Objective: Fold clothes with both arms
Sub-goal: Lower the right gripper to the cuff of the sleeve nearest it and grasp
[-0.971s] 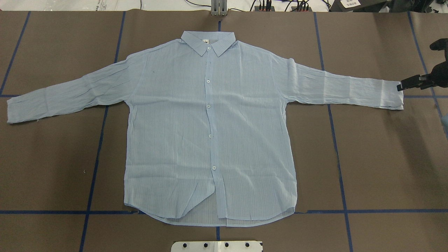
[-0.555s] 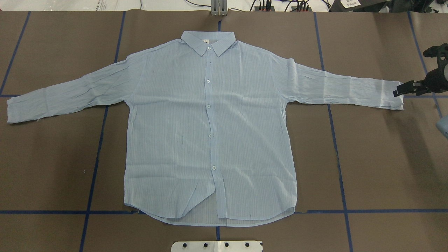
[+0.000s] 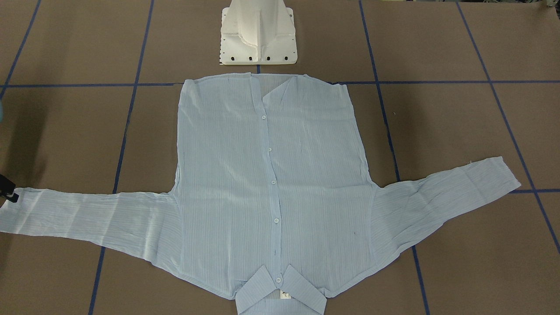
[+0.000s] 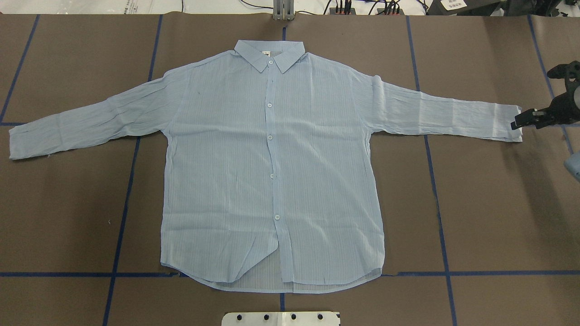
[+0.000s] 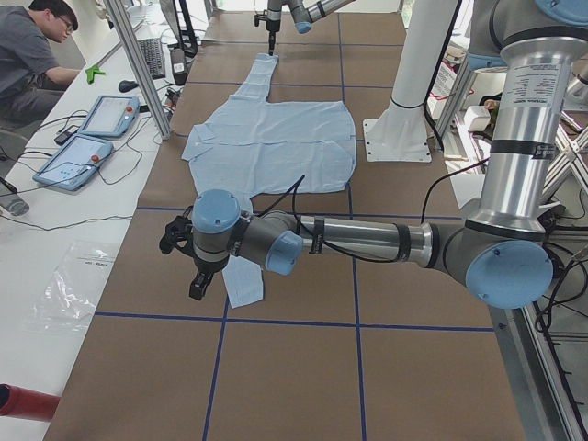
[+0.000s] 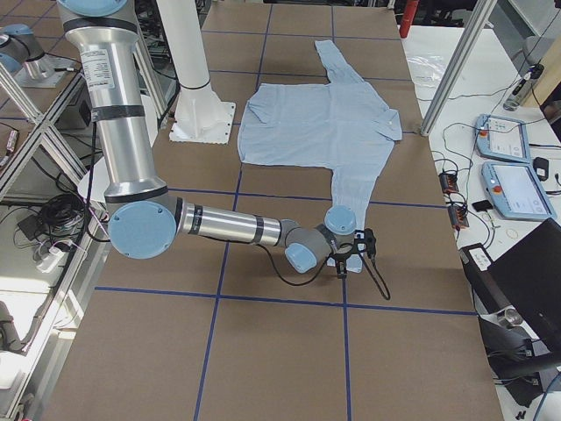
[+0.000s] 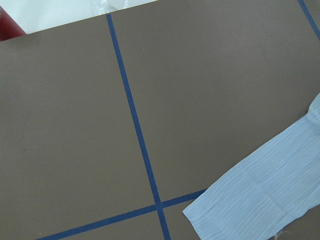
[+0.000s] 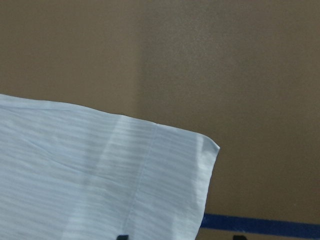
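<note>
The right pincer (image 4: 517,123), tips apart at the striped shirt's (image 4: 226,158) cuff (image 4: 504,121), should pinch both layers near the corner; whether the left pincer (image 5: 197,285) is apart or together I cannot tell.

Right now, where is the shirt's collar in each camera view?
Front-facing: collar at bottom centre.
Overhead: collar at top centre.
Exterior left: collar on the shirt's left edge.
Exterior right: collar on the shirt's right edge.
Wrist views: not in either.
Landmark: white pedestal base, beyond the hem opposite the collar, in all four exterior views.
</note>
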### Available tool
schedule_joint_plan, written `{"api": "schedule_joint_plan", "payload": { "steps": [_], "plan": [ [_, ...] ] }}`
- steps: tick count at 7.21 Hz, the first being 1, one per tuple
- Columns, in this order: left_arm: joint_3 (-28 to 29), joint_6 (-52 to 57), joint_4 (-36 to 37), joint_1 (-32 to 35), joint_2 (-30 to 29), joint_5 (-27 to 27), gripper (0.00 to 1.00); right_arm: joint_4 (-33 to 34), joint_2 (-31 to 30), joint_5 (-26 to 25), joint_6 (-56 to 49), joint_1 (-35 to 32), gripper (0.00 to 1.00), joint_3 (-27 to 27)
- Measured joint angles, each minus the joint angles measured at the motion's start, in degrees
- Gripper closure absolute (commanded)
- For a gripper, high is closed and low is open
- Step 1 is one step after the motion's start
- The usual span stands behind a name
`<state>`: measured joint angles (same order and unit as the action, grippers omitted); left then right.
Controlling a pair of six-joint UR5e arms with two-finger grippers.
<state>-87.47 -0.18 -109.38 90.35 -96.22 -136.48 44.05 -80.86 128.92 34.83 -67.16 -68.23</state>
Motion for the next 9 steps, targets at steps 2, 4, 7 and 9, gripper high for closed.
{"api": "schedule_joint_plan", "payload": {
  "steps": [2, 4, 7, 9],
  "plan": [
    [0.45, 0.0, -0.51, 0.0, -0.07, 0.06, 0.0, 0.09, 0.04, 0.18, 0.09, 1.04, 0.38, 0.02],
    [0.6, 0.0, -0.64, 0.0, -0.16, 0.07, 0.0, 0.13, -0.02, 0.45, 0.07, 1.37, 0.54, -0.02],
    [0.66, -0.07, -0.66, 0.0, -0.2, 0.0, 0.0, 1.13, 0.0, 1.35, 0.01, 1.08, 0.9, -0.26],
    [0.61, -0.05, -0.66, 0.0, -0.2, -0.01, 0.0, 1.3, 0.02, 1.72, -0.02, 0.0, 1.0, -0.81]
  ]
}}
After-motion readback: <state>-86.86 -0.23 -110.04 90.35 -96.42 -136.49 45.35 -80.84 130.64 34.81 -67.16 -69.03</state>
